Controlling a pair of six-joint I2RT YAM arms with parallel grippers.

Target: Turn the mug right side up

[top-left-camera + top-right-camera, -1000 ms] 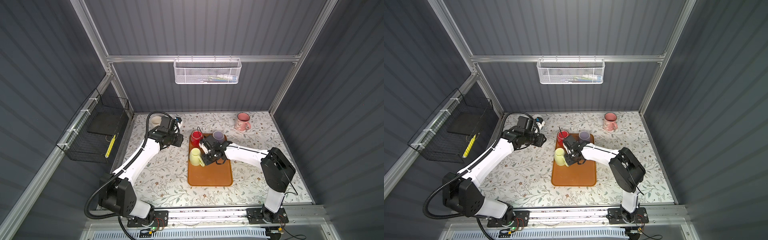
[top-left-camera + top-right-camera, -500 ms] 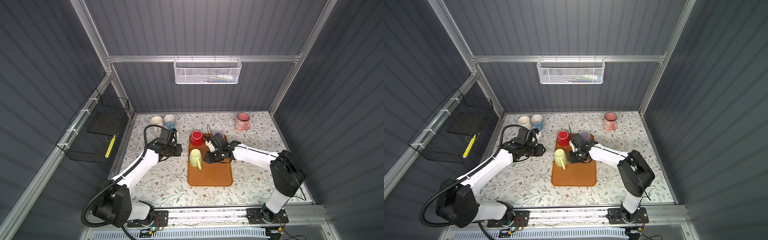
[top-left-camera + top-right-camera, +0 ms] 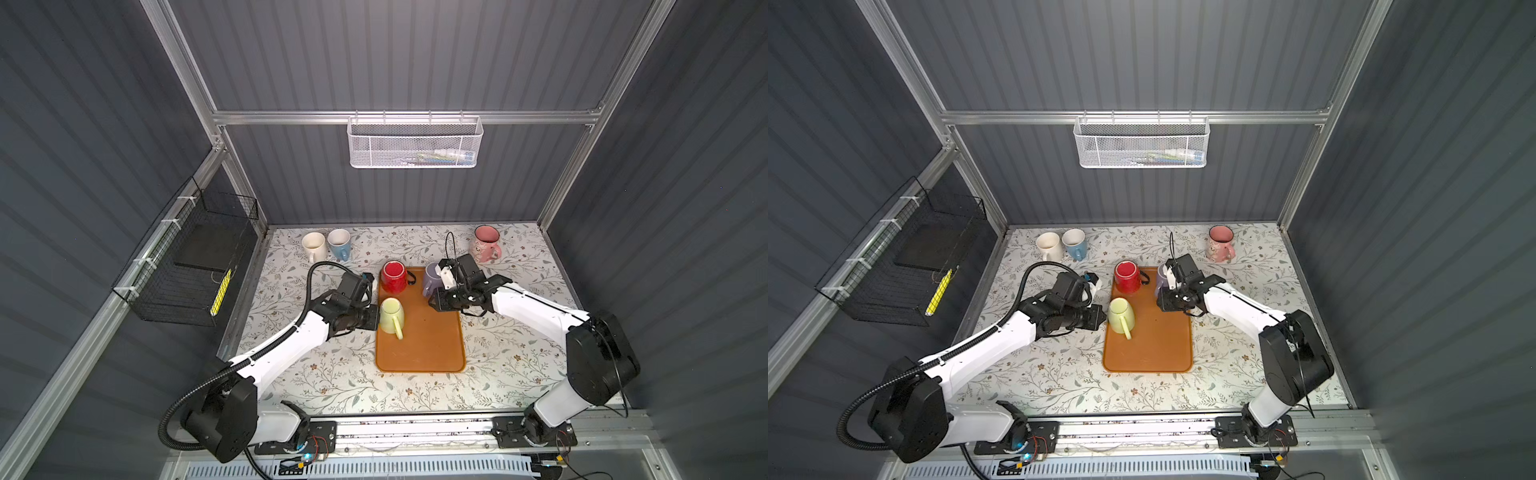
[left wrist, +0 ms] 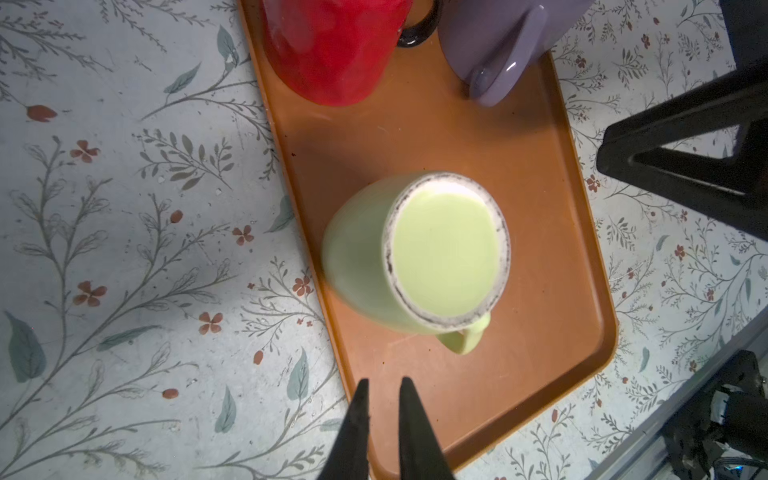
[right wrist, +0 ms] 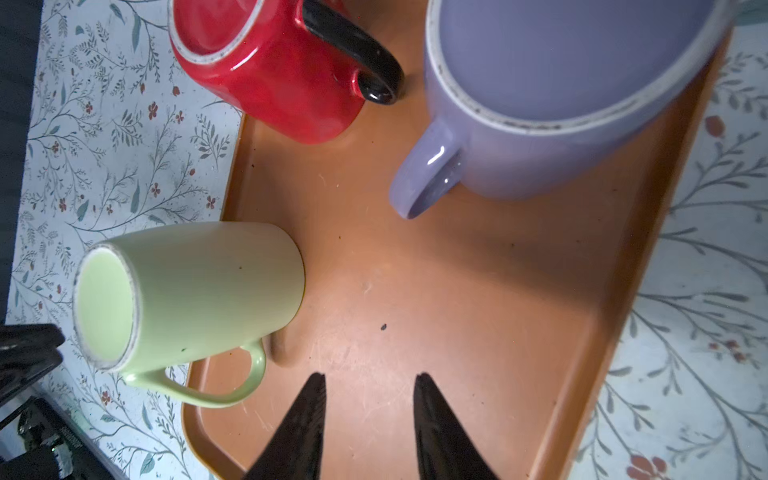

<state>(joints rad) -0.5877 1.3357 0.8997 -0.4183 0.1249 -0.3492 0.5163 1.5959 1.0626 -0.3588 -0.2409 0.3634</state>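
1. My left gripper [image 4: 382, 382]: the fingers are nearly together, with only a narrow slit between the tips. Nothing sits in that slit.
2. Position, left: the tips hang over the left edge of the orange tray [image 4: 540, 232]. They are just beside the green mug [image 4: 415, 249], near its handle, and the left wrist view shows a clear gap between tips and handle.
3. My right gripper [image 5: 370, 376]: the fingers stand apart and hold nothing.
4. Position, right: the tips hang over the bare tray floor, near the handle of the purple mug [image 5: 561, 104] and not touching it.
5. Mug status: the green mug stands upside down, base up, at the tray's left edge, handle toward my base rail.
6. The purple mug and the red mug [image 5: 270, 70] are also upside down, side by side at the tray's far end in both top views.
7. No mug is gripped by either of my grippers.
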